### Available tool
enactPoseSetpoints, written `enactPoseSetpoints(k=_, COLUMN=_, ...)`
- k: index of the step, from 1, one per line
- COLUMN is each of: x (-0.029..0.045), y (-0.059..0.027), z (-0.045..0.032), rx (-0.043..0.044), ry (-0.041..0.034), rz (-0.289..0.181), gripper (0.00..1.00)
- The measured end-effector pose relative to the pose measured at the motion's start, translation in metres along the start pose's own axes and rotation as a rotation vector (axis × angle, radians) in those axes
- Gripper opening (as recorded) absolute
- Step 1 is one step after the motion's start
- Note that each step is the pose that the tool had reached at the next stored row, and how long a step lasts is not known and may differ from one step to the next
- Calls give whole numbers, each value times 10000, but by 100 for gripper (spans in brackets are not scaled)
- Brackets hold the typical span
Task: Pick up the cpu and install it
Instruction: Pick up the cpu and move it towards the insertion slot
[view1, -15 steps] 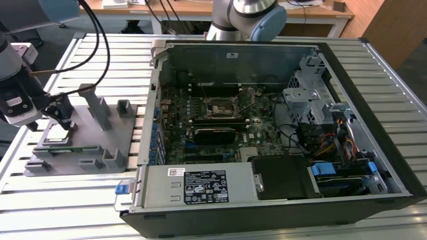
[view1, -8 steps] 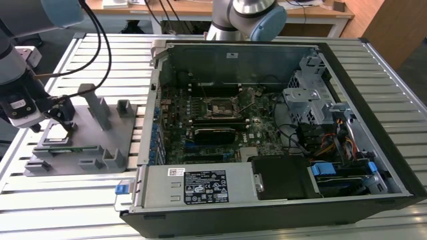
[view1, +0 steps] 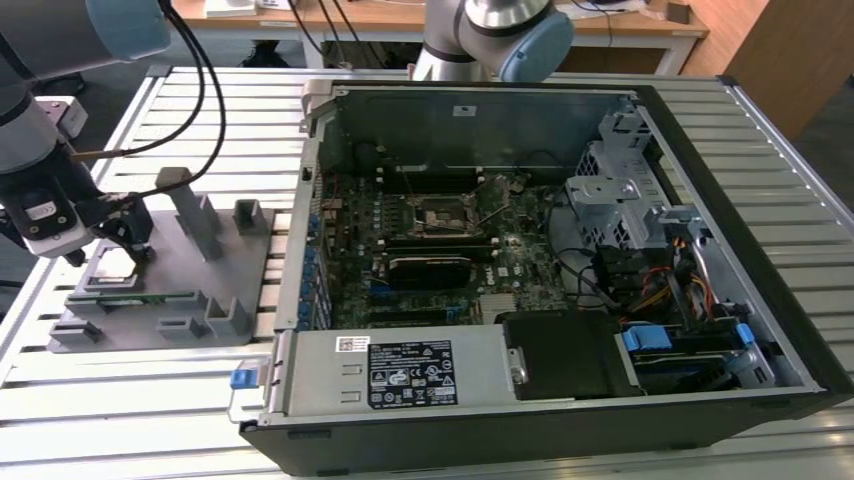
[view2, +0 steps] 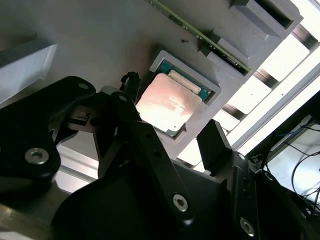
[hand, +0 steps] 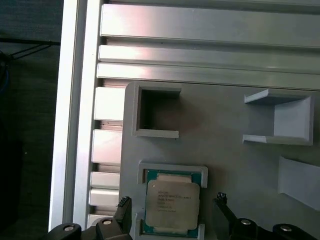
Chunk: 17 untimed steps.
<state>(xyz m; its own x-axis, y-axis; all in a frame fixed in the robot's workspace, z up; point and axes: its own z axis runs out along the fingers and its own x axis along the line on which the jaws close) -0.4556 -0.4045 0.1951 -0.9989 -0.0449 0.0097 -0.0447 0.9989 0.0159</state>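
Hovering low over the grey fixture tray (view1: 187, 310) at the exterior view's left, the pincer (view1: 120, 238) is well apart from the open computer case (view1: 747, 200) and its motherboard socket (view1: 441, 215). Tray and case both rest on the slatted metal desk (view1: 134, 420). A green memory stick (view1: 118, 297) lies in a slot of the tray, near the pincer.

In the second wrist view the cpu (view2: 170, 102) lies flat in a shallow square pocket of the tray, metal lid up. The pincer's black fingers (view2: 215, 142) stand spread, one on each side of the chip. They seem not yet to touch it, though the slanted angle makes that hard to judge.

In the first wrist view the cpu sits level between the two fingertips, with an empty pocket (hand: 155, 112) of the tray nearby.

The chip is probably light, thin and stiff. Its polished lid would be slippery, and the underside contacts are fragile. The best hold is on two opposite edges of the green rim, squeezed gently and evenly. It should be kept level so it lifts clear of the pocket walls without tilting or scraping.
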Motion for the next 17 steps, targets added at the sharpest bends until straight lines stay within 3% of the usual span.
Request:
enactPoseSetpoints(k=5, x=-1, y=8, z=22, rx=7, ry=-51, rz=15, gripper=73)
enactPoseSetpoints(k=7, x=-1, y=17, z=30, rx=47, ry=-67, rz=33, gripper=73)
enactPoseSetpoints(k=17, x=-2, y=25, z=79, rx=74, ry=-83, rz=128, gripper=73)
